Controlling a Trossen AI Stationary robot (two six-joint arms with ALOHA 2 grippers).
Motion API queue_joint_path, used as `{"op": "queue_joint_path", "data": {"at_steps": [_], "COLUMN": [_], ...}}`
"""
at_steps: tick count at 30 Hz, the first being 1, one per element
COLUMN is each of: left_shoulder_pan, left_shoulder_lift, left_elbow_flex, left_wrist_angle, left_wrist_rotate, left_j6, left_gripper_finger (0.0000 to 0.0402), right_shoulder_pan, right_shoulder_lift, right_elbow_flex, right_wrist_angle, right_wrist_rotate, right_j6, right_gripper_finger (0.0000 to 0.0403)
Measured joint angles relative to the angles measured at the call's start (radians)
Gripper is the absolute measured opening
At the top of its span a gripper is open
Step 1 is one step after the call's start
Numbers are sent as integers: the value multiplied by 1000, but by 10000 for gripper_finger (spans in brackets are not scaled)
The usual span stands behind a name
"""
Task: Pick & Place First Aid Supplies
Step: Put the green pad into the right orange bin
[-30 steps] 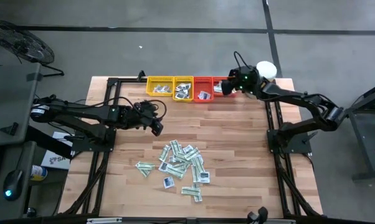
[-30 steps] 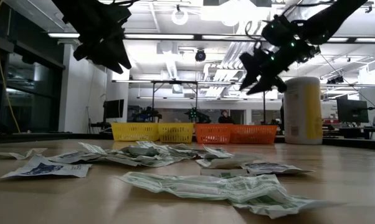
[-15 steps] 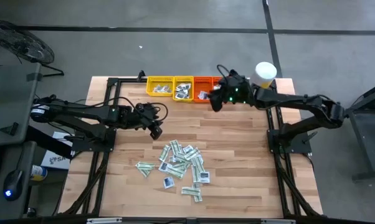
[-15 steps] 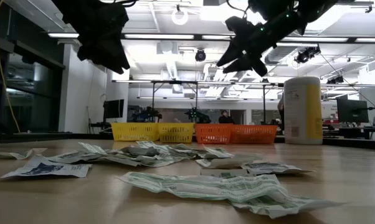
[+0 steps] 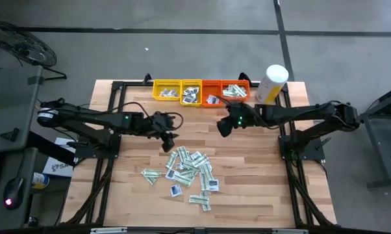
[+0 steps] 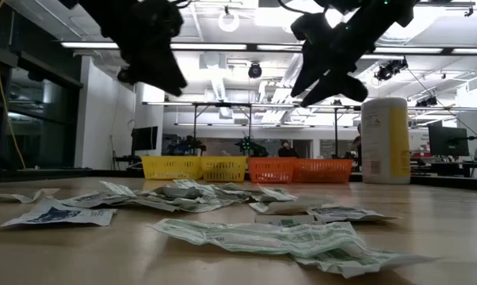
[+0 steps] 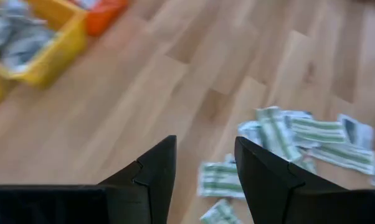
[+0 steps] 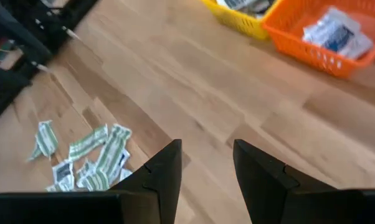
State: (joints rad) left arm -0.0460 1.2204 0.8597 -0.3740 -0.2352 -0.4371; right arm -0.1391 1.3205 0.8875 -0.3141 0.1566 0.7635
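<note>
While some packets already lie in the trays (image 5: 182, 83) at upper centre, most first aid supplies (image 5: 189, 170) remain piled at lower centre; left gripper (image 5: 170, 140) and right gripper (image 5: 223, 127) hover, fingers spread, empty.

Dark arms, black cables, green lights

Loads of bare worktop (image 5: 247, 169) on every side of the packet pile (image 5: 189, 170), so it's reachable from any direction. The far edge is walled off by the tray row (image 5: 201, 91), with the tall canister (image 5: 272, 83) at its right end.
</note>
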Motion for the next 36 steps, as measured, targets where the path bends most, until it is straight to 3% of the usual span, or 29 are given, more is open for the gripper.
{"op": "queue_joint_path", "data": {"at_steps": [8, 11, 16, 26, 36], "left_shoulder_pan": [0, 0, -7, -109, -173], "left_shoulder_lift": [168, 221, 277, 383, 478], "left_elbow_flex": [0, 0, 2, 0, 2], "left_wrist_angle": [165, 198, 258, 409, 557], "left_wrist_rotate": [154, 204, 266, 254, 244], "left_j6": [18, 18, 22, 122, 120], "left_gripper_finger": [143, 104, 13, 4, 1], "right_shoulder_pan": [83, 109, 159, 271, 305], "right_shoulder_lift": [20, 26, 27, 32, 44], "right_elbow_flex": [0, -16, -116, -360, -378], "right_wrist_angle": [-99, -146, -53, 373, 438], "right_wrist_rotate": [89, 135, 157, 178, 182], "right_j6": [155, 243, 363, 541, 542], "right_gripper_finger": [138, 138, 138, 137, 137]}}
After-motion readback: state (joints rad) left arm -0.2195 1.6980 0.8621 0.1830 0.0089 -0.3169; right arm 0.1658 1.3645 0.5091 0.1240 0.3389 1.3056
